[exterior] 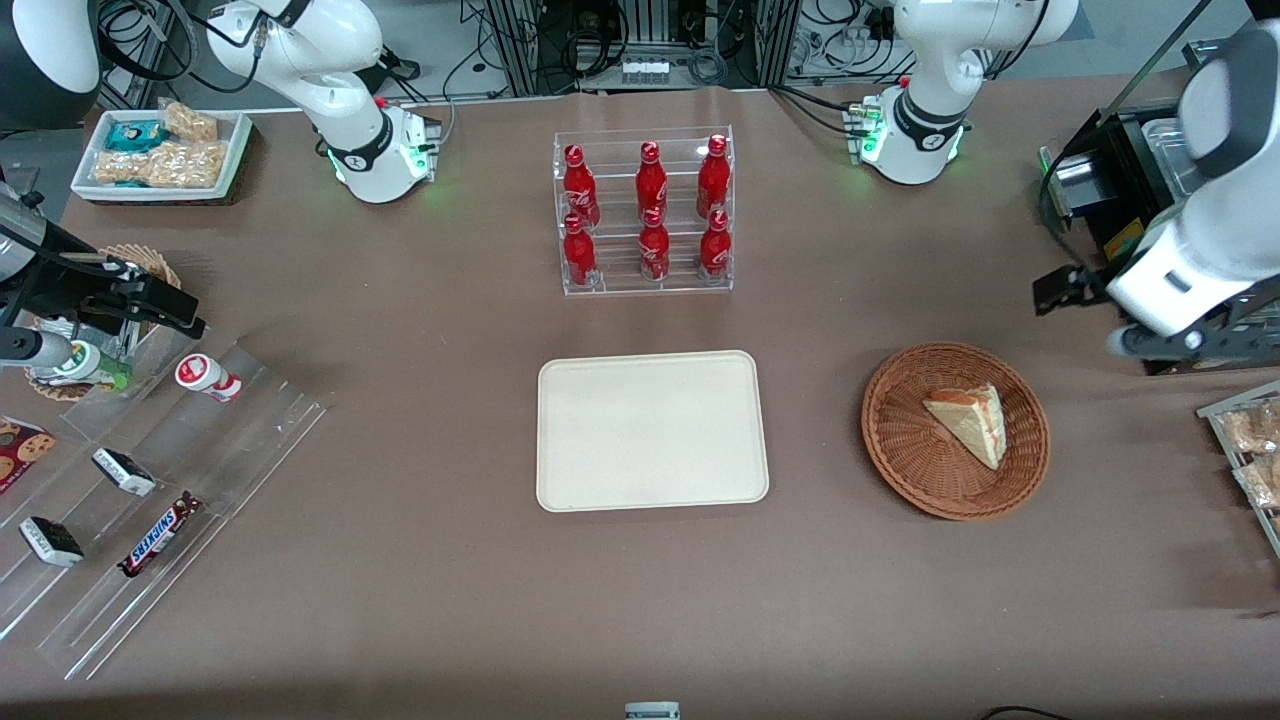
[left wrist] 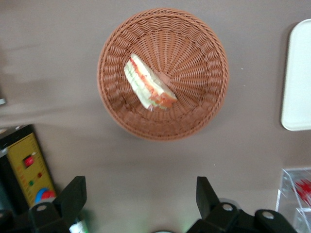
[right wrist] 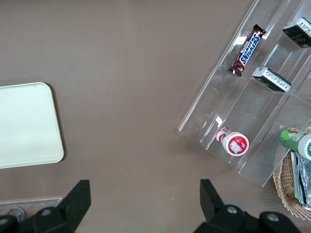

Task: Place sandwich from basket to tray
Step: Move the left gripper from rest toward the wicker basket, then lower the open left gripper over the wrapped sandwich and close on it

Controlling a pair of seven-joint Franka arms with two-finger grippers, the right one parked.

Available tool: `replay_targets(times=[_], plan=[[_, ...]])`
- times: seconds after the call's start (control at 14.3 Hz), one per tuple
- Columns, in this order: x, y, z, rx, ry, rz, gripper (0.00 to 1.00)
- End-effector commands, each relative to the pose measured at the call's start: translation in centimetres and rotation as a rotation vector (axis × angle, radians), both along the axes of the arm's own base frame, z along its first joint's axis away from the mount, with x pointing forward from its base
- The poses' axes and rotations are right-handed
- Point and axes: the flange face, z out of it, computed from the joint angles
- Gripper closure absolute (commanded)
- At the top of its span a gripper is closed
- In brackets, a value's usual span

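Note:
The sandwich [exterior: 970, 422] [left wrist: 148, 83], a pale wedge with red-orange and green filling along its edge, lies in the round brown wicker basket [exterior: 900, 440] [left wrist: 194, 48]. The cream tray [exterior: 650, 430] [left wrist: 299, 77] sits bare at the table's middle, beside the basket toward the parked arm's end. My left gripper [exterior: 1065, 288] [left wrist: 141, 194] hangs high above the table, farther from the front camera than the basket and a little toward the working arm's end. It is open wide, and only bare tablecloth shows between its black fingers [left wrist: 73, 196].
A clear rack of red bottles [exterior: 645, 215] stands farther from the front camera than the tray. A black machine [exterior: 1120, 190] with a yellow panel [left wrist: 31, 170] sits close to my gripper. Packaged snacks [exterior: 1250, 450] lie at the working arm's end, acrylic racks [exterior: 150, 480] at the parked arm's end.

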Motion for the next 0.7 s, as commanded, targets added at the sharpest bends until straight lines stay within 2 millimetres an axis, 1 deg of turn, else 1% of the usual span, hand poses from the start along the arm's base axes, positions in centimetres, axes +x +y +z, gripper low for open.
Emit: replay_targets(times=[0.0, 0.14, 0.28, 0.35, 0.42, 0.63], plan=[[-1.1, 0.0, -5.7, -0.003, -0.035, 0.0, 0.0], [-1.9, 0.0, -9.7, -0.001, -0.078, 0.036, 0.0], [-2.9, 0.0, -12.7, 0.0, -0.118, 0.108, 0.0], [-3.1, 0.0, -13.7, 0.003, -0.142, 0.174, 0.0], [-3.3, -0.1, -15.0, 0.009, -0.16, 0.289, 0.0], [-2.7, -0.7, -17.6, 0.02, -0.203, 0.592, 0.0]])
